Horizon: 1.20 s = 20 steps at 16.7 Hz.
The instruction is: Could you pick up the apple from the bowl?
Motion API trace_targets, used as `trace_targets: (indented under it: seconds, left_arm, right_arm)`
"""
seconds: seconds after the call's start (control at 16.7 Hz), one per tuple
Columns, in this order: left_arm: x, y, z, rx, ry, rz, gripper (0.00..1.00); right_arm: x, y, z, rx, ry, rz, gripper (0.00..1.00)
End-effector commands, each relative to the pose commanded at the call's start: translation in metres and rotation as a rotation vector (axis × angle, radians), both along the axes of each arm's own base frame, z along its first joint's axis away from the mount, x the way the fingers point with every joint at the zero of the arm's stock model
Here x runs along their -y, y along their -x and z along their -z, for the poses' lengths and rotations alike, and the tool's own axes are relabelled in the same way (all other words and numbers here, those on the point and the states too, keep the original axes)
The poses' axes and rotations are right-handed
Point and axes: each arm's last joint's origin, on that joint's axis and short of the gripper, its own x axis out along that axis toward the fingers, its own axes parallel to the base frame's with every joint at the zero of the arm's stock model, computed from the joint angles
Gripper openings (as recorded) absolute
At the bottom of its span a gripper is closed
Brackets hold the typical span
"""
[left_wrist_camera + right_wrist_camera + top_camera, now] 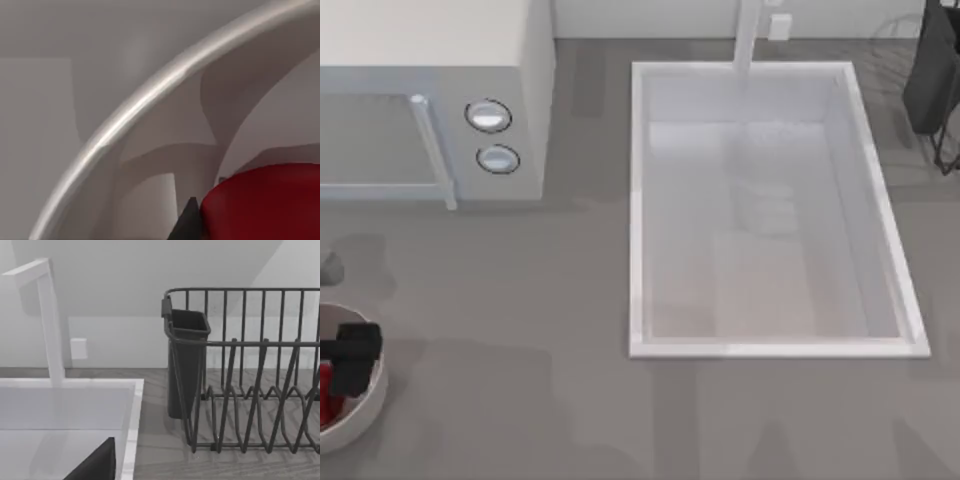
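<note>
The white bowl (pixel 365 405) sits at the table's front left corner, cut off by the top view's left edge. Inside it lies the red apple (pixel 328 392), partly covered by my left gripper (pixel 350 358), which reaches down into the bowl from above. In the left wrist view the bowl's thick rim (pixel 130 112) curves across, and the apple (pixel 265 205) sits very close, with one dark fingertip (pixel 187 222) pressed against its side. The left gripper is shut on the apple. My right gripper (pixel 100 465) is parked by the sink's far right side, facing the dish rack.
A white microwave (pixel 430 100) stands at the back left. A large rectangular sink (pixel 640 200) with a faucet (pixel 748 35) takes up the middle right. A dark wire dish rack (pixel 250 390) with a cutlery cup (pixel 186 365) stands at the back right.
</note>
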Motion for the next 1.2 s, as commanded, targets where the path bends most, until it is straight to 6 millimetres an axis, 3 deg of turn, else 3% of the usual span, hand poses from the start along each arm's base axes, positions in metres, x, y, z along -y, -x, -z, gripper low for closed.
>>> trace_targets:
  seconds: [0.24,0.48,1.2]
  left_arm:
    - [0.000,0.007,0.032,-0.018,0.002,-0.001,1.00]
    - [0.000,0.008,0.034,-0.022,0.002,-0.001,1.00]
    - [0.000,0.008,0.034,-0.022,0.002,-0.001,0.10]
  right_arm:
    - [0.000,0.000,0.000,0.000,0.000,0.000,1.00]
    - [0.000,0.000,0.000,0.000,0.000,0.000,1.00]
    - [0.000,0.000,0.000,0.000,0.000,0.000,1.00]
